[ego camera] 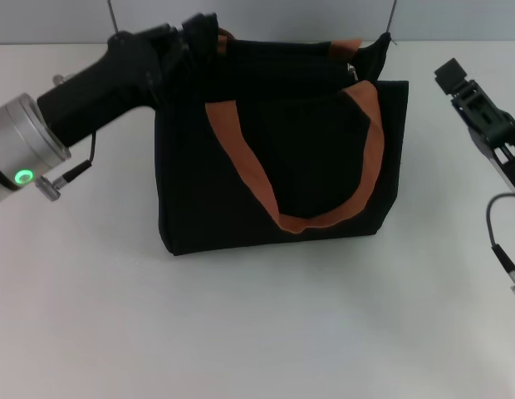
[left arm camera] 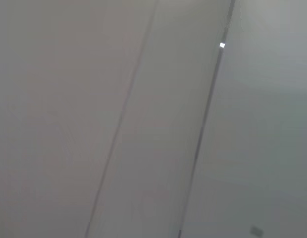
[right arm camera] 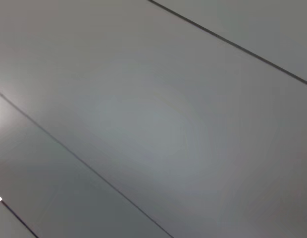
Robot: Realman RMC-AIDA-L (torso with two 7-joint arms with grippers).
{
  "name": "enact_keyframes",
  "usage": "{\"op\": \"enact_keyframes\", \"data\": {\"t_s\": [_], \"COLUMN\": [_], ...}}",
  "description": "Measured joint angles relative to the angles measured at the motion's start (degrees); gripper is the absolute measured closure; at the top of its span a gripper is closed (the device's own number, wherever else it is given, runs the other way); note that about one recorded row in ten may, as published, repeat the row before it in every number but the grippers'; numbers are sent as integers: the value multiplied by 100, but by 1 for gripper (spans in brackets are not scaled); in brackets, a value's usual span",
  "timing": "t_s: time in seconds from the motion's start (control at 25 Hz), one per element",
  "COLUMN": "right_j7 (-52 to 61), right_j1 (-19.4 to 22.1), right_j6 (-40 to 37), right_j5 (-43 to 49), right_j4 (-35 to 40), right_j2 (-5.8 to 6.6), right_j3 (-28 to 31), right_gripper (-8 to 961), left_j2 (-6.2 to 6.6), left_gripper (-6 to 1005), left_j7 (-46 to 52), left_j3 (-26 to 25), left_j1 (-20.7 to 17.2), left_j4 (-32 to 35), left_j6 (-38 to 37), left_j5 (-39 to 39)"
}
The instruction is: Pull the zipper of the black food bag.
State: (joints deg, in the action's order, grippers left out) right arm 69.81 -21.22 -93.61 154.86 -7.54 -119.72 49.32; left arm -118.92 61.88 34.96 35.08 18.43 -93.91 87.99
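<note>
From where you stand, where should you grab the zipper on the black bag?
Grip the small silver zipper tab at the bag's top edge, near its right end. It sticks out from the zip line, so the right gripper could pinch it from the right side. The left gripper is at the bag's top left corner.

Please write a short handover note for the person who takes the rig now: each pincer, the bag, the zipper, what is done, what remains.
Left pincer: at the top left corner of the black food bag; its fingers cannot be made out.
Right pincer: apart from the bag, on its right side, above the white table, holding nothing.
Bag: upright, brown handle hanging down the front.
Zipper: small silver tab near the top right end.
Done: left arm has reached the bag.
Left: pull the zipper.
</note>
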Motion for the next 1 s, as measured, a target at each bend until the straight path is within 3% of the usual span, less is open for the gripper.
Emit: {"op": "enact_keyframes", "data": {"t_s": [0.28,0.48,0.72,0.76,1.0], "right_j7": [-385,-420,-497,-677,-1517], "right_j1": [134,130,143,148,43], "right_j6": [-191,-166,-165,-178,-325], "right_j5": [81,84,84,84,85], "right_j4": [-73,-78,-80,-86,-132], "right_j2": [-23,-24,-24,-25,10], "right_j3": [-214,-476,-617,-627,-1016], "right_gripper": [581,585,585,586,586], "left_j2": [9,26,49,69,160], "left_gripper": [941,737,563,534,345], "left_j7": [-484,-496,-451,-403,-450], "left_j3": [149,-22,-48,-33,262], "left_j1": [-153,-429,-590,-844,-1402], "left_j4": [16,353,447,690,1026], "left_j6": [-205,-663,-911,-1295,-1430], "left_j5": [-14,-387,-816,-1018,-319]}}
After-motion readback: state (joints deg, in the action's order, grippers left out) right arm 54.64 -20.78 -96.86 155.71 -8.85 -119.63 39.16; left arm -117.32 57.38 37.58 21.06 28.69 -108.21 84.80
